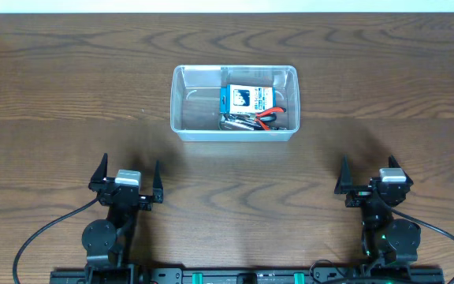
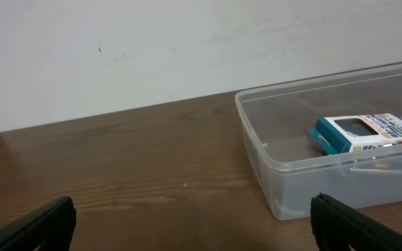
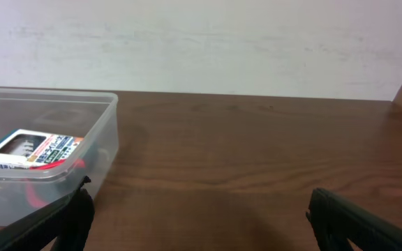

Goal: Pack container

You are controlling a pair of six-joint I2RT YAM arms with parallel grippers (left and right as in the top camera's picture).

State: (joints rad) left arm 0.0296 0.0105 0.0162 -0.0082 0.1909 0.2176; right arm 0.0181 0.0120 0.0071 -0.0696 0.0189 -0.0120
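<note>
Okay.
claws: I'm holding left gripper point(image 1: 129, 168) and right gripper point(image 1: 368, 170) wide open, empty, at the near edge.
container point(image 1: 198, 99): sitting far-centre, well apart from both.
step: I'm reckoning any next item is fitting best in its bare left half, lowered from above.
hidden: blue-and-white box point(image 1: 247, 99) is partly covering the tools point(image 1: 243, 120); wrist views are cropping it.

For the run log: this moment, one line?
left gripper: open, empty | right gripper: open, empty | container: box and tools inside
</note>
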